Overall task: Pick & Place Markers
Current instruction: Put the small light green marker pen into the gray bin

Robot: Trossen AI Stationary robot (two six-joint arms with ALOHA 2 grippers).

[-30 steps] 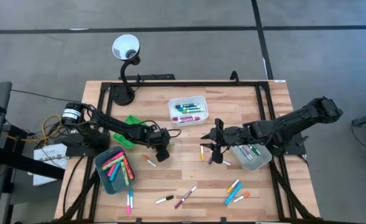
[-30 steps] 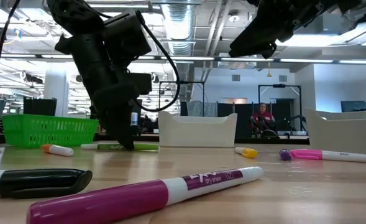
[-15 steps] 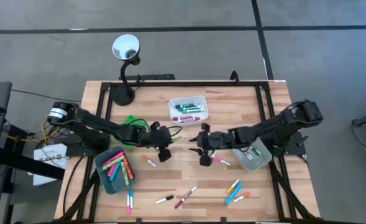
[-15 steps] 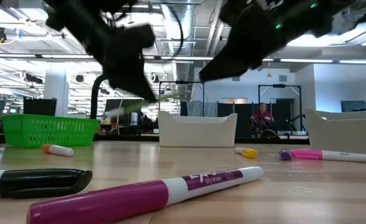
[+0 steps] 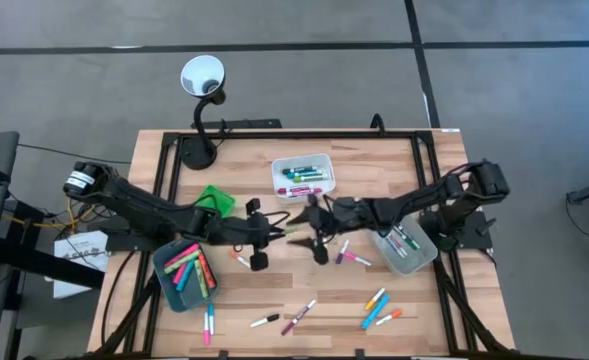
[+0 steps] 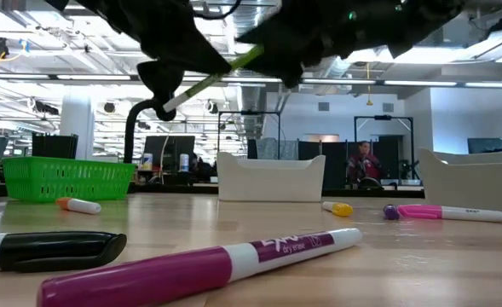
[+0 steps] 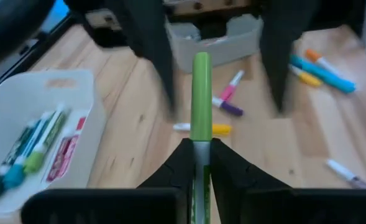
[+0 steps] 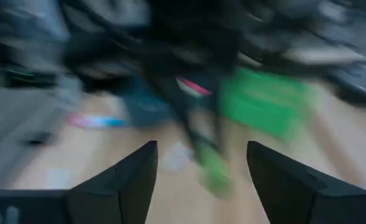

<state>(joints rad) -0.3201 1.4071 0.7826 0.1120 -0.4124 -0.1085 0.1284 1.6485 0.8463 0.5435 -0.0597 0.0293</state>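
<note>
Lifting the green marker (image 7: 201,93) off the surface (image 5: 274,290) was the big change here: a second earlier the left hand (image 5: 270,231) was down at the wood near the middle of the high view, and at this point it was raised and clenched on that pen's white barrel, with the green cap poking out past the fingertips. The left wrist view showed that clearly, fingers tight on either side of the barrel.

Meanwhile the right hand (image 5: 304,222) had swung in from the right side of the frame until it sat just beside the left one at mid-frame. Its fingers (image 8: 114,180) stood spread wide, the green cap's end between them but not yet gripped, and the wrist view was blurred but had a green smear straight ahead.

My read: this looked like a hand-to-hand pass being set up, or maybe just both arms crowding the same spot. Can't say which.

Plenty of work was left either way. Loose markers (image 5: 296,320) lay along the lower part of the high view, a few more at centre, while the white tray (image 5: 276,170) at upper middle, the teal tray (image 5: 162,270) at lower left and the clear grey tray (image 5: 422,258) at right each held some.
</note>
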